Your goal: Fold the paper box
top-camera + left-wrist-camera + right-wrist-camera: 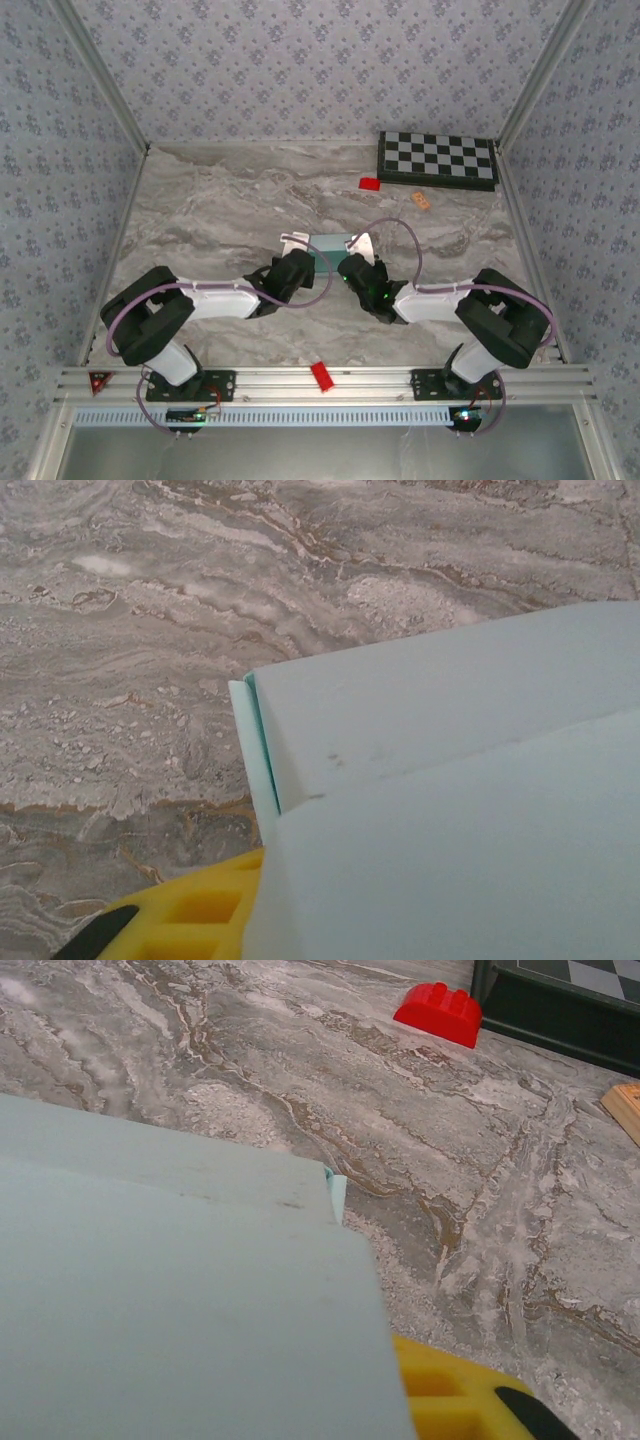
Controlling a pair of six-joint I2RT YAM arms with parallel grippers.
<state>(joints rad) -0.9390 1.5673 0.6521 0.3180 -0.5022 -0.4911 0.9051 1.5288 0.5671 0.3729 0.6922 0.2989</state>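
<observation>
jaws on left arm (215,300) and right arm (430,300) flank the paper box (330,242), opening cannot be told

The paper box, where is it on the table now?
In the top view the paper box lies mid-table, between the left gripper and the right gripper.

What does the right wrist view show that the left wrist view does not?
Right wrist, not left: a red block, the checkerboard with its dark edge, and a tan piece on the table. Left wrist, not right: the paper box at its left end, with a thin flap edge along it. Both: the pale blue box close up, the marbled table, a yellow gripper finger below.
</observation>
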